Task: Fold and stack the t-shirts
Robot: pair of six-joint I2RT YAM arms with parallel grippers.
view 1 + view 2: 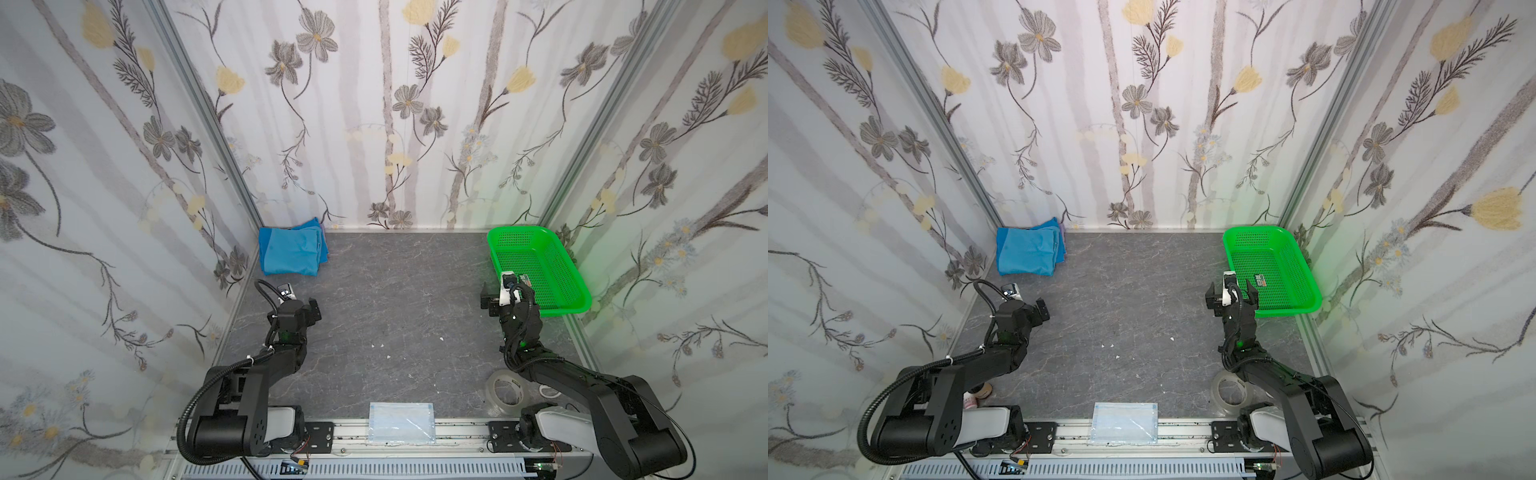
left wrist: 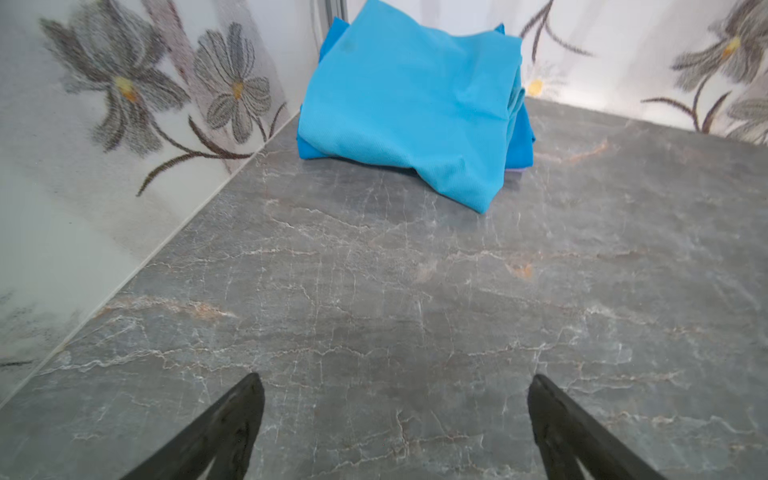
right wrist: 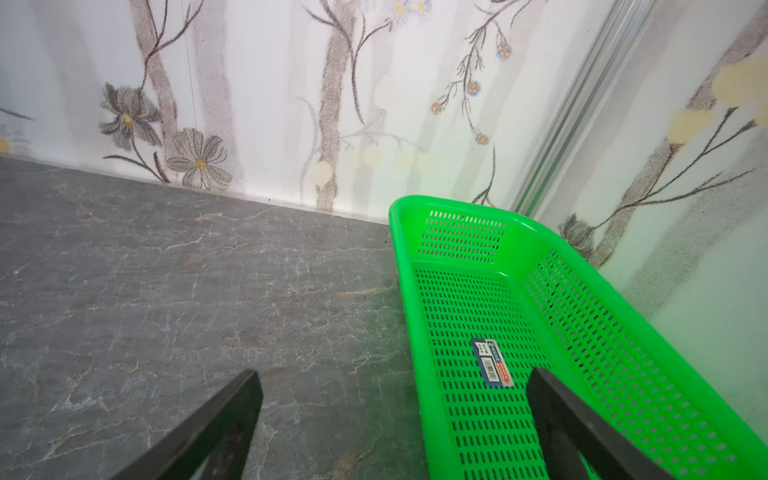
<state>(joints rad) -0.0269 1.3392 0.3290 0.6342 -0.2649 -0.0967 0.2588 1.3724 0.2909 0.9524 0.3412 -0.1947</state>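
Three folded t-shirts, both tools holding nothing. Grey marble-look table, mostly bare. Next the green basket, in a back corner, nothing in it but a sticker. The t-shirts lie in the opposite back corner, straight across the table from the basket and well apart from it. They are stacked: lighter teal shirt on top, deeper blue and lavender shirts showing at the edges beneath. Fold is loose, and one corner of the top shirt droops onto the table.

Then mask packet at the front edge, well apart from the basket. A clear tape roll lies on the basket's side, nearer the robot, partly under the right arm.

Next, left tool: jaws spread wide, gripping nothing, above bare table far from the basket, pointed at the shirts. Then right tool: jaws also wide, nothing held, just beside the basket's near corner, one finger over the basket's floor. Tiny white scraps mid-table.

Judgement: task looks done or nearly so. Risks:
- Another poke at the stack could slide the top shirt off, since soft cloth drags with a finger and the fold isn't tight.
- The drooping corner could snag on a low pass.
- The right tool, swung sideways, could knock the light basket.
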